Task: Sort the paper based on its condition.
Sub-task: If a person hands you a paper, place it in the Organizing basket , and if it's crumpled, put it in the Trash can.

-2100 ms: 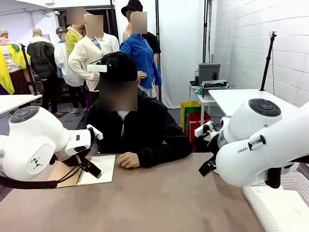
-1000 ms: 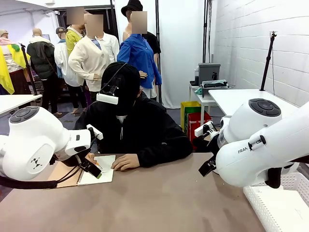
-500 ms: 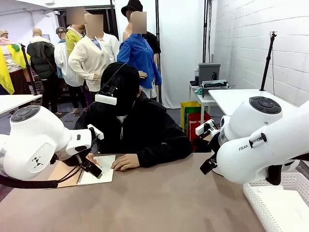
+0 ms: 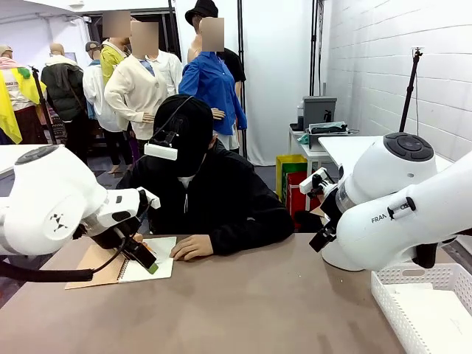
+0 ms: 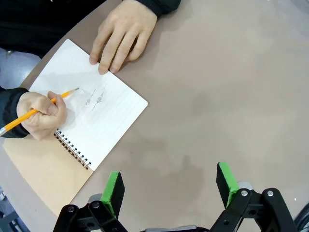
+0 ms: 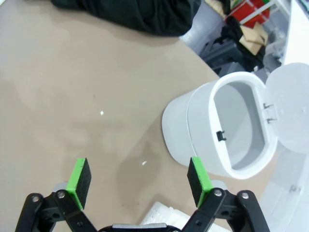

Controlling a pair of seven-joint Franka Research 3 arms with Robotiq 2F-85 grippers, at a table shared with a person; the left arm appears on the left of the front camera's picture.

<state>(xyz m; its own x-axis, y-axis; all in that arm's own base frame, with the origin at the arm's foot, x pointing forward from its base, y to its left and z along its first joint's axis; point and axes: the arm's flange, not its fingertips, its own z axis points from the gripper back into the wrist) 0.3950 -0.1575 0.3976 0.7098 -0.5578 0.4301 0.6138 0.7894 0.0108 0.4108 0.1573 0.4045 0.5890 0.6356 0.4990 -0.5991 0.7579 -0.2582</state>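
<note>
Loose paper lies in the white basket at the right. A spiral-bound notebook [image 5: 104,123] with a tan cover lies open at a white lined page at the table's left [image 4: 161,258]. The person writes on that page with an orange pencil [image 5: 29,116] in one hand [image 5: 43,111]. The other hand [image 5: 120,36] rests flat on the page's far corner. My left gripper [image 5: 169,186] hovers open above the bare table just beside the notebook [image 4: 144,257]. My right gripper [image 6: 140,179] is open too, hanging empty over the table's right part.
A white bin [image 6: 217,130] with its lid swung open stands on the table beyond the right gripper. A white mesh basket [image 4: 428,310] sits at the near right corner. The brown table [image 4: 258,302] lies bare between the arms.
The person has bent over the notebook and brought the pencil hand onto the page. Both arms have lifted slightly, the right one drifting right. Both grippers stay open.
</note>
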